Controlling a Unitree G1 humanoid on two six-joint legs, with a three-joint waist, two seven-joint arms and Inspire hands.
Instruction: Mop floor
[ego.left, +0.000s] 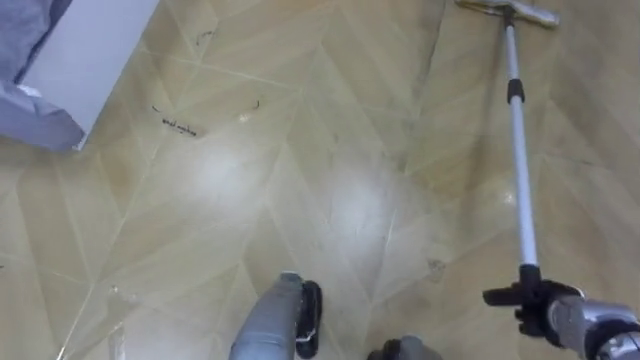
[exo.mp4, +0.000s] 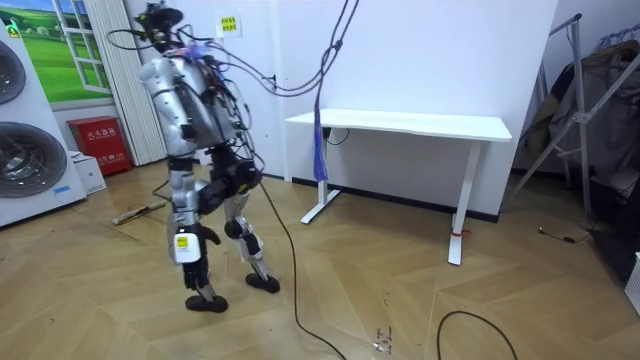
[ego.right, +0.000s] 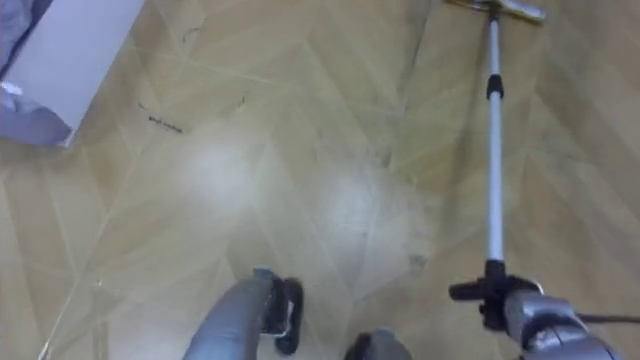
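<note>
- The right hand's fingers are curling tight round the near end of the mop, low on the right of the eye views.
- The right hand is holding that end out in front of the robot.
- The pole is running straight from the hand to the mop head.
- The mop head is lying flat on the floor, far ahead.
- The left hand is hanging beside the leg and touching nothing. I cannot tell if it is open or closed.
- Small dark marks are showing on the floor, well to the left of the pole. They are sitting near a white box with grey cloth by it.
- The robot is standing mid-step on open floor. The washers are on the room view's left and the desk is on its right.
- I think the robot is in the middle of a mopping stroke, with the head reaching far out.
- Next, I think, it needs to be dragging the head back over the floor, or swinging it left toward the marks. It should be gripping firmly and pressing the head flat as it goes.
</note>
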